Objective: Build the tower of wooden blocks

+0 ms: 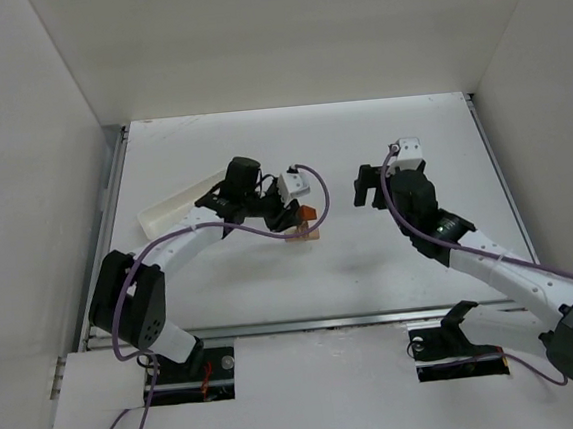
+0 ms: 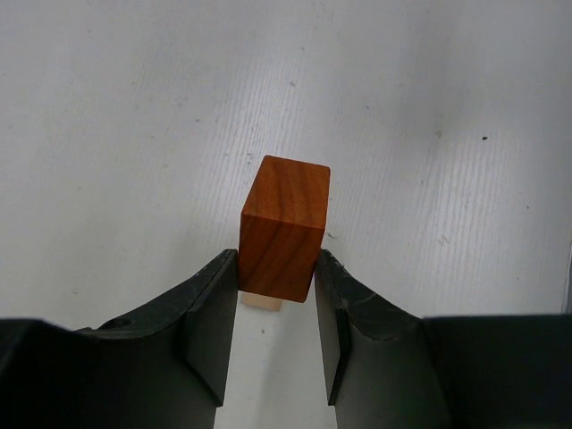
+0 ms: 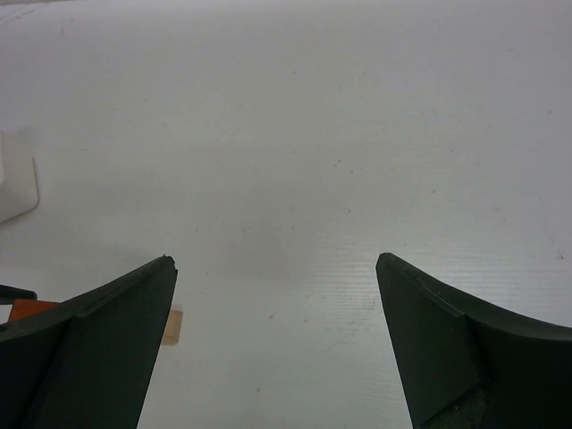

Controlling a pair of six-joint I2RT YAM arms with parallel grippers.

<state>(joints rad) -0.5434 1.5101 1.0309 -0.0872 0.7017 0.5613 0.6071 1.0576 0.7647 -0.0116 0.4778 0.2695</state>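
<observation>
My left gripper (image 1: 295, 217) is shut on the reddish-brown roof piece (image 1: 307, 213) and holds it just above the pale tan blocks (image 1: 304, 237) in the middle of the table. In the left wrist view the roof piece (image 2: 284, 228) sits between my two fingertips, with my gripper (image 2: 277, 259) closed on its sides. A bit of a tan block (image 2: 261, 303) shows under it. My right gripper (image 1: 368, 189) is open and empty, to the right of the blocks. In the right wrist view it (image 3: 276, 259) is over bare table, with a tan block end (image 3: 175, 326) at its left finger.
A long white tray (image 1: 171, 210) lies at an angle behind my left arm. The white camera housing on my left wrist shows at the left edge of the right wrist view (image 3: 18, 183). White walls enclose the table on the left, right and back.
</observation>
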